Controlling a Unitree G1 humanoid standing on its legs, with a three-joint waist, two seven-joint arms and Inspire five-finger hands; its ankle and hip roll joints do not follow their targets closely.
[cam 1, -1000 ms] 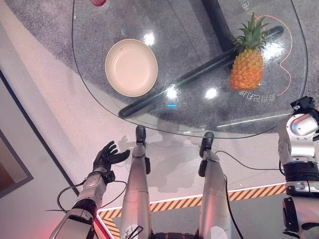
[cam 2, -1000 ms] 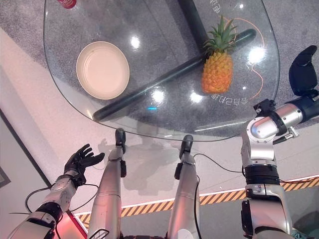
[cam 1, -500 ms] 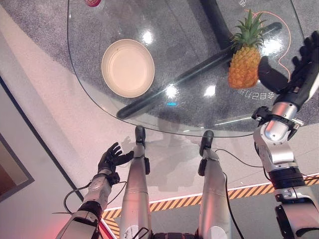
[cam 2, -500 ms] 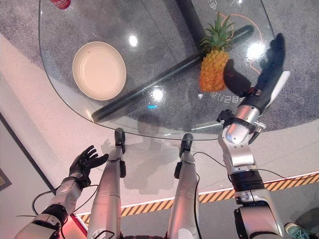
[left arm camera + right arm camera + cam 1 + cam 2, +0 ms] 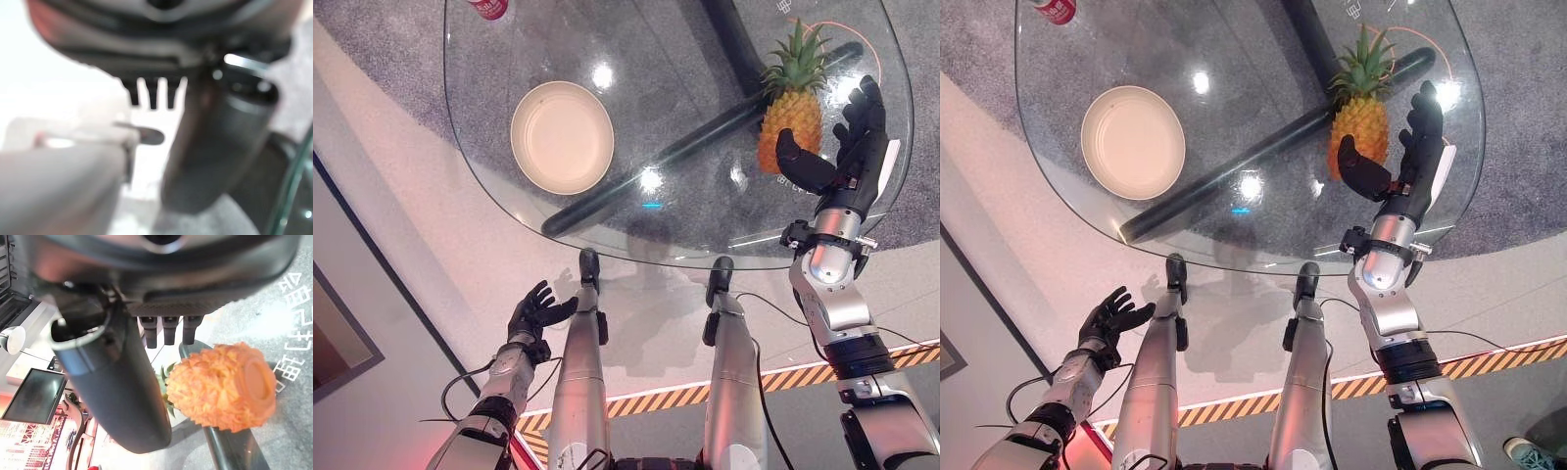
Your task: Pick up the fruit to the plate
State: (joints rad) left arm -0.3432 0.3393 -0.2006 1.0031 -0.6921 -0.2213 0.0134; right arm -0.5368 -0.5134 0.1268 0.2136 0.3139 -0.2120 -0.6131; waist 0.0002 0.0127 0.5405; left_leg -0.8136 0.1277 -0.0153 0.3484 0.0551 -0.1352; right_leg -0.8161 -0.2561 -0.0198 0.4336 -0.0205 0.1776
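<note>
the right hand [image 5: 847, 147] is hovering beside the pineapple lying [image 5: 788, 127] on the glass counter [image 5: 705, 211], fingers [image 5: 864, 108] released and spread, likely to wrap it; the plate [image 5: 562, 136] is sitting well apart, the left hand [image 5: 536, 309] hanging relaxed below.

Showroom-like demo space: glass table [image 5: 567, 205], hazard-striped floor tape [image 5: 803, 377], grey carpet [image 5: 382, 39].

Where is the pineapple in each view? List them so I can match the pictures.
Left eye view: pineapple upper right on the glass table, beside the open right hand.
Right eye view: upper centre-right, by the same hand.
Right wrist view: just past the thumb, base toward the camera.
Left wrist view: not there.
Shared landmark: the right hand.
</note>
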